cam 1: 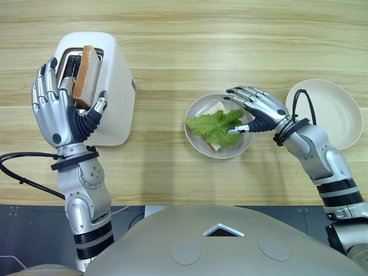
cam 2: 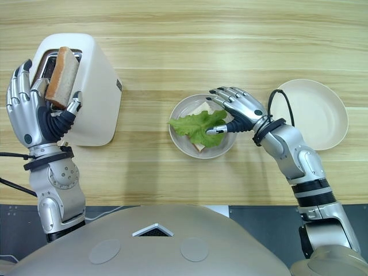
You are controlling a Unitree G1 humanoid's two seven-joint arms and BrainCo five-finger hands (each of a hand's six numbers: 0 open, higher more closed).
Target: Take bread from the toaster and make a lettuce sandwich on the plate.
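**Left hand open around the toast; right hand open over the plate**

A wooden tabletop (cam 1: 230, 34) carries everything. A white toaster (cam 1: 118, 86) stands well to the left of the plate (cam 1: 198, 142), and an empty cream dish (cam 1: 333, 112) lies near the plate's right side. The plate is round and pale and holds the started sandwich.

The left hand (cam 1: 60, 112) is at the toaster, far left of the plate, with its fingers open around a brown slice of bread (cam 1: 89, 75) that stands upright and partly out of the slot. The right hand (cam 1: 256, 106) hovers over the plate's right edge, fingers spread and grasping nothing, its thumb tip touching the leaf.

On the plate a green lettuce leaf (cam 1: 215, 125) lies across a bottom slice (cam 1: 215, 108) that peeks out above and below it.
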